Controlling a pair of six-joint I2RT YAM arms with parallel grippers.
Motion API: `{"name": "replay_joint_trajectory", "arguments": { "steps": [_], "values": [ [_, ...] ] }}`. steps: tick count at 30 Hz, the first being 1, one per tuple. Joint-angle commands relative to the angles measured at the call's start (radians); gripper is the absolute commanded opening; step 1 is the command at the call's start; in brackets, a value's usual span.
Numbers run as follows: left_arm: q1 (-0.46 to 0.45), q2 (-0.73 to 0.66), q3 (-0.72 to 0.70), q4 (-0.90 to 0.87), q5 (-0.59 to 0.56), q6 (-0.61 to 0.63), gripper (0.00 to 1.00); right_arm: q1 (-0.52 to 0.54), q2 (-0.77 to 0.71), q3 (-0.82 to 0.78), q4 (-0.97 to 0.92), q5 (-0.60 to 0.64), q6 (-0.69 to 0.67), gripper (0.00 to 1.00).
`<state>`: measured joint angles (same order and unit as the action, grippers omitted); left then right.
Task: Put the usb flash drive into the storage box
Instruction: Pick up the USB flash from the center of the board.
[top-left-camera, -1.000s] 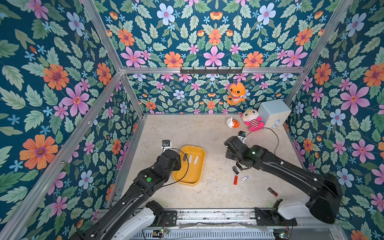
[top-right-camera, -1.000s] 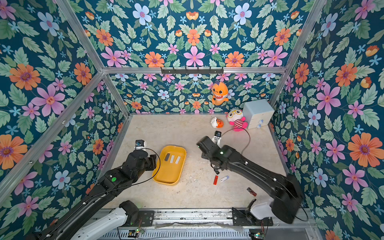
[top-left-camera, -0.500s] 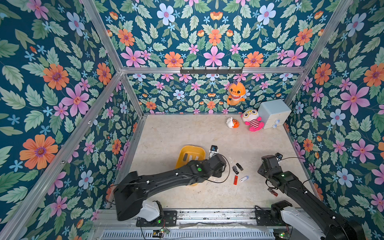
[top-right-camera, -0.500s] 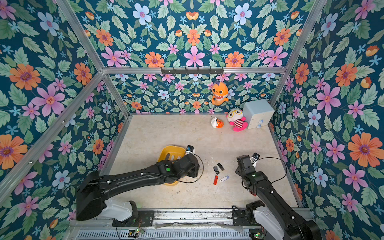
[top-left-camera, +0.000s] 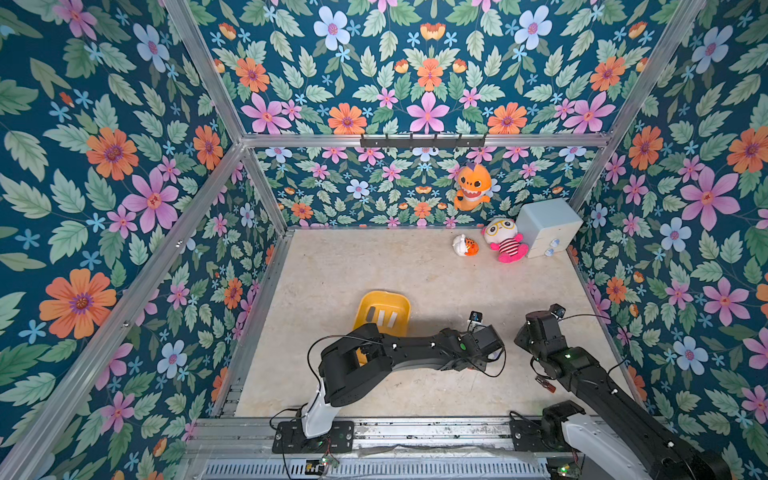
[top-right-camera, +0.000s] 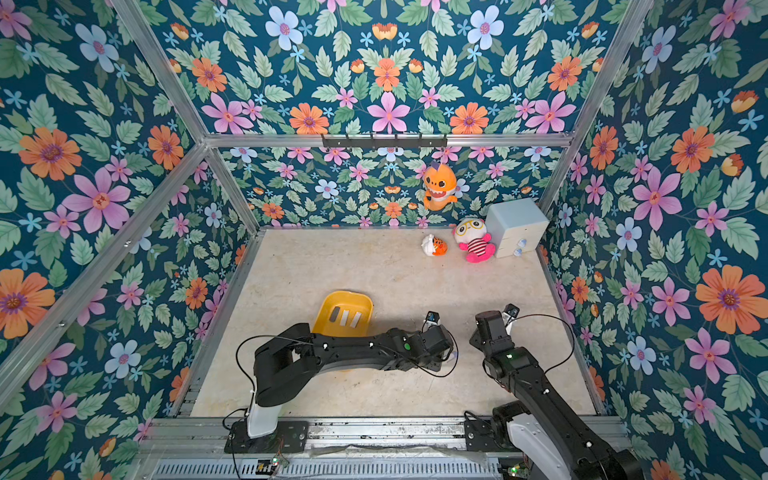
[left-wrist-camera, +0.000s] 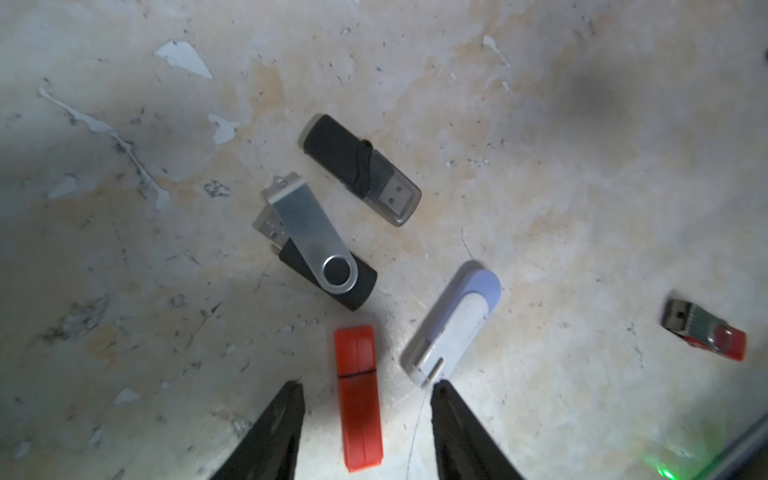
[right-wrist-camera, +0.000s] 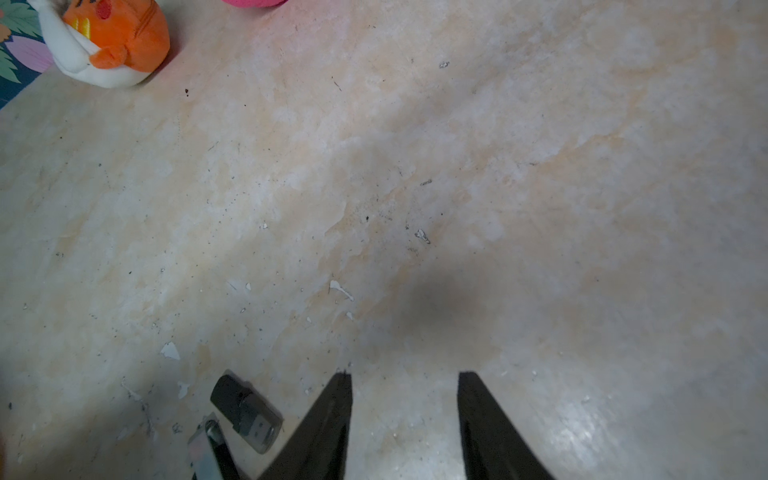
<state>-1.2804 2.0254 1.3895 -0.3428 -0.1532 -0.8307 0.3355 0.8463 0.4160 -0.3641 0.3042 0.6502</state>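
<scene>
Down by the front rail, the two arms had traded places within the last second. The right arm, which had been stooped over the loose drives, had drawn back to its own side. The right gripper (right-wrist-camera: 404, 376) hung with its jaws spread and nothing between them, over bare floor. The left arm had left the tray and swung across. The left gripper (left-wrist-camera: 366, 384) was poised low over the cluster, jaws apart on either side of the orange-red flash drive (left-wrist-camera: 359, 399) with a gap showing on each side, so nothing was pinched yet. That drive lay flat on the floor, well apart from the tray. Just beside it lay the white-and-lilac drive (left-wrist-camera: 453, 320), whose near end sat close to one fingertip, and I thought a closing pinch could nudge it. Beyond them were the black swivel drive (left-wrist-camera: 316, 241) and the black capped drive (left-wrist-camera: 357, 166), with the small red drive (left-wrist-camera: 706, 330) off to one side. To my eye the pick had passed to the left arm and the grasp was about to be made. Farther in, the storage box (top-left-camera: 382, 294) sat partly behind the left arm, with three drives (top-left-camera: 382, 316) already inside. At the back stood the striped plush (top-left-camera: 505, 243), the small orange plush (top-left-camera: 465, 246) and the drawer cabinet (top-left-camera: 548, 224), untouched.
</scene>
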Motion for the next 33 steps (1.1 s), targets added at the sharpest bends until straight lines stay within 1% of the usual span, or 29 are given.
{"name": "replay_joint_trajectory", "arguments": {
  "steps": [1, 6, 9, 20, 25, 33],
  "values": [
    [-0.008, 0.022, 0.027, -0.053, -0.020, -0.007, 0.52, 0.000, -0.002, -0.001, 0.016, -0.007, -0.012, 0.48],
    [-0.024, 0.054, 0.044, -0.058, -0.019, -0.012, 0.47, 0.000, 0.030, 0.011, 0.019, -0.010, -0.014, 0.48],
    [-0.034, 0.073, 0.059, -0.097, -0.030, -0.024, 0.45, 0.000, 0.042, 0.015, 0.018, -0.010, -0.015, 0.49],
    [-0.041, 0.091, 0.065, -0.167, -0.075, -0.044, 0.37, 0.000, 0.025, 0.008, 0.020, -0.011, -0.016, 0.49],
    [-0.042, 0.105, 0.073, -0.190, -0.069, -0.038, 0.34, 0.000, 0.025, 0.009, 0.020, -0.011, -0.017, 0.49],
    [-0.052, 0.162, 0.127, -0.314, -0.077, -0.028, 0.31, 0.000, 0.025, 0.008, 0.022, -0.013, -0.018, 0.49]
  ]
}}
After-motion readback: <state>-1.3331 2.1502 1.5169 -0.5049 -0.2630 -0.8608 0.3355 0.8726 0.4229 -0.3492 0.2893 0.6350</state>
